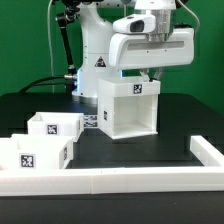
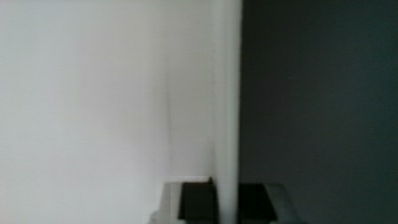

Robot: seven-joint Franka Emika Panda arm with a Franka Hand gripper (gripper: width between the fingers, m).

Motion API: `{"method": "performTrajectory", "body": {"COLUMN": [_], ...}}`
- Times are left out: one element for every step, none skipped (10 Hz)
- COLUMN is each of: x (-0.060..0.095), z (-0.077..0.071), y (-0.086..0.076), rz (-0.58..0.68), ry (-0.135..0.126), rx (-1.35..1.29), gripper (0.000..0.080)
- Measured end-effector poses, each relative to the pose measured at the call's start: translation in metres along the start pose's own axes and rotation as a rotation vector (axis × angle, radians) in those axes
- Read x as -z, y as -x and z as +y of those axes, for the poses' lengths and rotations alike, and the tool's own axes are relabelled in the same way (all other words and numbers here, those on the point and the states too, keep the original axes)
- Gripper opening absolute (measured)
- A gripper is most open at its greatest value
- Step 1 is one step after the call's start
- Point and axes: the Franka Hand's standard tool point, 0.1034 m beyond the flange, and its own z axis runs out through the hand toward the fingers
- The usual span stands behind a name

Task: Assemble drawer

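Observation:
The white cube-shaped drawer housing stands upright in the middle of the black table, its open side toward the camera, with a tag on its upper front. My gripper sits on the housing's top edge, at the exterior view's right. In the wrist view the gripper straddles a thin white housing wall; a dark finger presses each side. Two small white trays, one behind the other, stand at the exterior view's left, apart from the housing.
A long low white rail runs along the front and turns back at the exterior view's right. The marker board lies between the trays and the housing. The robot base stands behind.

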Motion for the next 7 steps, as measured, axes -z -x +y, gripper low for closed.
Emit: {"method": "performTrajectory", "body": {"x": [0.000, 0.000, 0.000, 0.000, 0.001, 0.002, 0.003], "z": [0.000, 0.000, 0.000, 0.001, 0.007, 0.014, 0.017], "y": [0.000, 0.000, 0.000, -0.002, -0.014, -0.033, -0.048], "rz": [0.000, 0.000, 0.000, 0.001, 0.011, 0.026, 0.033], "ry": [0.000, 0.000, 0.000, -0.001, -0.007, -0.016, -0.022], "rx": [0.000, 0.000, 0.000, -0.001, -0.014, -0.031, -0.035], "gripper": [0.0036, 0.0036, 0.0036, 0.0036, 0.0038, 0.0038, 0.0038]}}
